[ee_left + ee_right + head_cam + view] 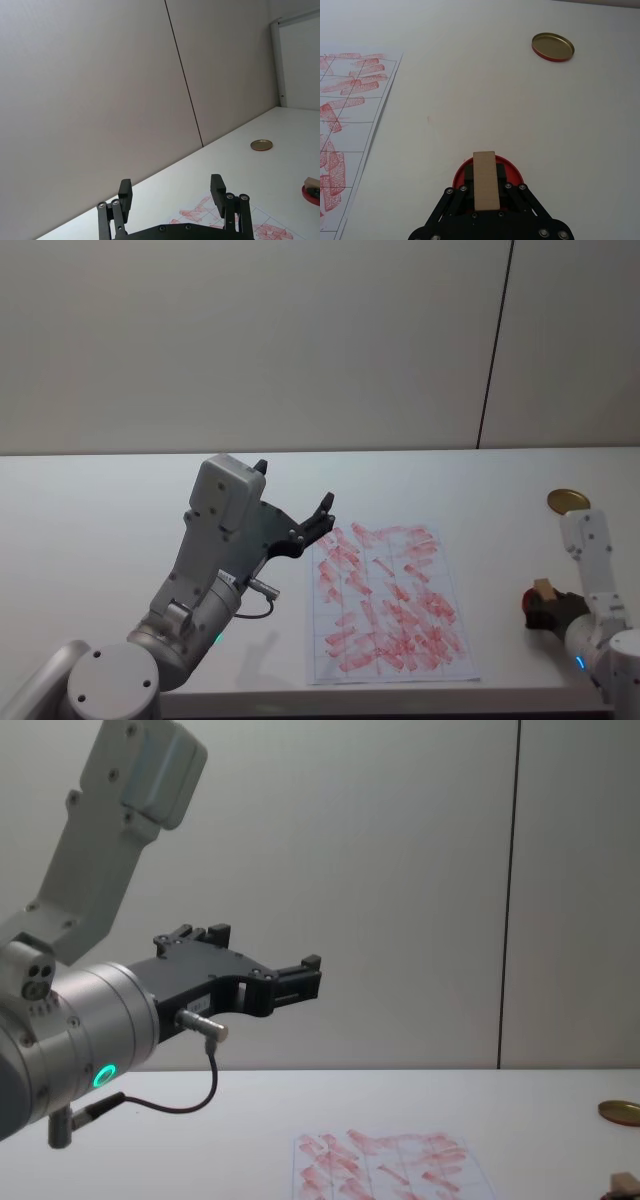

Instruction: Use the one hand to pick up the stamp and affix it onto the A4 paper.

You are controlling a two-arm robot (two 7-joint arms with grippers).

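Observation:
My right gripper (485, 175), on the arm with the blue light, is shut on the stamp (485, 186), a pale tan wooden block. The block stands directly over a round red ink pad (512, 169); whether it touches the pad I cannot tell. In the head view this gripper (545, 604) and stamp (544, 590) sit at the table's right front. The A4 paper (390, 600), white and covered in red-pink marks, lies at the table's middle, to the left of the stamp. My left gripper (300, 525) hangs open and raised in the air, above the paper's left edge.
A flat round brass-coloured disc (568, 501) lies at the far right of the white table (100, 520), beyond the ink pad. The raised left arm (110, 1010) with its green light and looped cable stands over the table's left part.

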